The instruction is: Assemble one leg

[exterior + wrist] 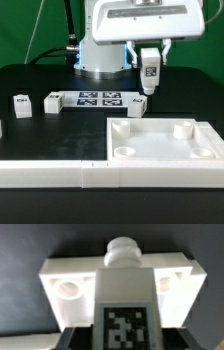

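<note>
Black tabletop (40, 135) bears the square panel (165, 142) at the exterior view's lower right, and just above its far edge the gripper (150, 60) clamps the leg (150, 80) upright, narrow tip down.

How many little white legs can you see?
3. One leg is held up in the gripper. A second leg and a third leg lie on the table at the exterior view's left. A white bit cut off at that edge may be another.
</note>
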Motion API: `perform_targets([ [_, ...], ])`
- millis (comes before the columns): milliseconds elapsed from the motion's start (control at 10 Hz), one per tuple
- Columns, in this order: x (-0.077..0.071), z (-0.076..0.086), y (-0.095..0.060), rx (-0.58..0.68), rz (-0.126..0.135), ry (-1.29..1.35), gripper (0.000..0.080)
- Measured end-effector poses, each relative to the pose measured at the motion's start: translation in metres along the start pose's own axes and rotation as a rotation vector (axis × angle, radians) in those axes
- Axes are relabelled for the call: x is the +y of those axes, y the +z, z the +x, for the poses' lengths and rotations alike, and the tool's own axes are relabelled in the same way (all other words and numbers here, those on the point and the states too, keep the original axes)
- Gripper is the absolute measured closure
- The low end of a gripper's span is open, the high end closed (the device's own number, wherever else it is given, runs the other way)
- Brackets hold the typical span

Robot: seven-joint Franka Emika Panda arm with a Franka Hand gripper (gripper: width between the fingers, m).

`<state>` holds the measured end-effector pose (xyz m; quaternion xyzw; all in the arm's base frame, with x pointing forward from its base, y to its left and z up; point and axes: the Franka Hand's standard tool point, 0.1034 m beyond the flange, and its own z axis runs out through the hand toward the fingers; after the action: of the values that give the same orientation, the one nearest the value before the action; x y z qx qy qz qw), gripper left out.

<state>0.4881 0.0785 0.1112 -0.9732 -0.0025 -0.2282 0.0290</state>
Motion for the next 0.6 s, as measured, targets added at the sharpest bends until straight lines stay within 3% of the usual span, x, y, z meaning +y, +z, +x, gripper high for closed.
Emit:
perform_targets([
  [200,-0.009,0.040,0.014,0.046,0.013,-0.016,0.0509],
  [400,-0.012,0.064,0.025,0.049,0.020,-0.019,0.0509],
  [600,-0.012,0.061,0.025,0.049,0.018,-0.020,0.0509],
])
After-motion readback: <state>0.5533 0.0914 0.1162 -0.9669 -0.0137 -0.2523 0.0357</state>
